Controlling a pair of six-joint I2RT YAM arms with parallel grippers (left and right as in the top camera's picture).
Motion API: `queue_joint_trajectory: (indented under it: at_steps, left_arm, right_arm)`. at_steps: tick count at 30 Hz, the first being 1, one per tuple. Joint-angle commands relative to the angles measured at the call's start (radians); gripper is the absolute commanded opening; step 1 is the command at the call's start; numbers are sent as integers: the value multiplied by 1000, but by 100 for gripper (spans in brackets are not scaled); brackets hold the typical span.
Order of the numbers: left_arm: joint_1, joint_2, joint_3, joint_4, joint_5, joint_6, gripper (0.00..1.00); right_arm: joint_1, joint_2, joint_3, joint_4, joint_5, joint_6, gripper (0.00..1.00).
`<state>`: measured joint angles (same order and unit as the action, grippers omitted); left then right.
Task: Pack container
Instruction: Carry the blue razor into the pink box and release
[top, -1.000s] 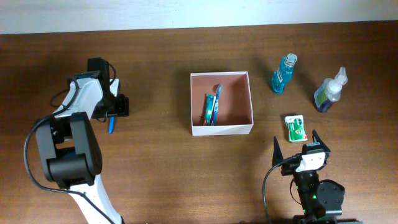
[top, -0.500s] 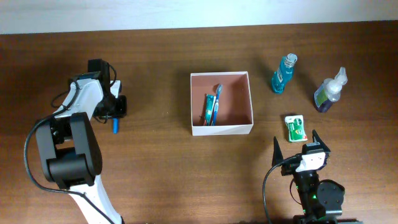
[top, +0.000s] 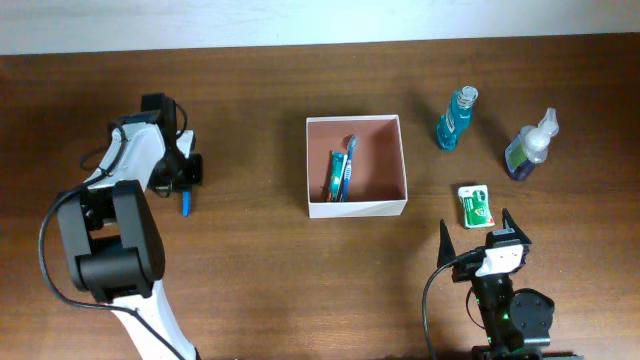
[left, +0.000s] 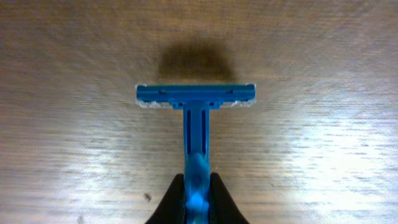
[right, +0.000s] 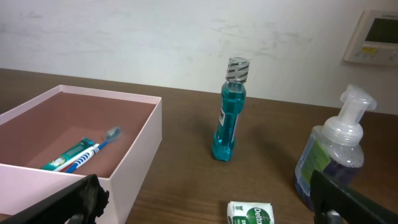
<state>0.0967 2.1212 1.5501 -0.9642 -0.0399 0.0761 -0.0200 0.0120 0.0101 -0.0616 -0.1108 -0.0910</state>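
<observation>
The container (top: 356, 208) is a square shallow box with white walls and a pinkish floor at mid-table; its near corner also shows in the right wrist view (right: 134, 165). A toothbrush and a toothpaste tube (top: 340, 175) lie inside it. At the far left, my left gripper (top: 183, 178) is shut on the handle of a blue razor (top: 185, 203). In the left wrist view the razor (left: 196, 99) is just above the wood, head away, its handle pinched between my jaws (left: 197, 199). My right gripper (top: 478, 235) stands open near the front edge, holding nothing.
A blue mouthwash bottle (top: 455, 118) and a clear pump bottle (top: 530, 147) stand right of the box. A green-and-white soap pack (top: 475, 205) lies just ahead of the right gripper. The table's far edge meets a white wall.
The left gripper's jaws have closed onto the razor's handle, nudging the razor slightly right. The right arm has not moved.
</observation>
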Motion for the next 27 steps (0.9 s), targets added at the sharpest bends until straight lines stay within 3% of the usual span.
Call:
queue_joint_trajectory:
  at_steps: [1,13,20,27]
  left_arm:
    - [-38,6,119,-29,-8,8,3]
    - [-352,6,583,-177,186,-89,3]
    - [-543,23,596,-155,145,-91,6]
    - [-608,108,596,-151,146,-145,6]
  right_arm:
    - [-6,-8,-5,-6,-10,-6,98]
    - [-6,-8,-5,-6,-10,-6,98]
    - [-6,-8,-5,-6,-10,-6,98]
    - [-6,-8,-5,-6,-10,-6,98]
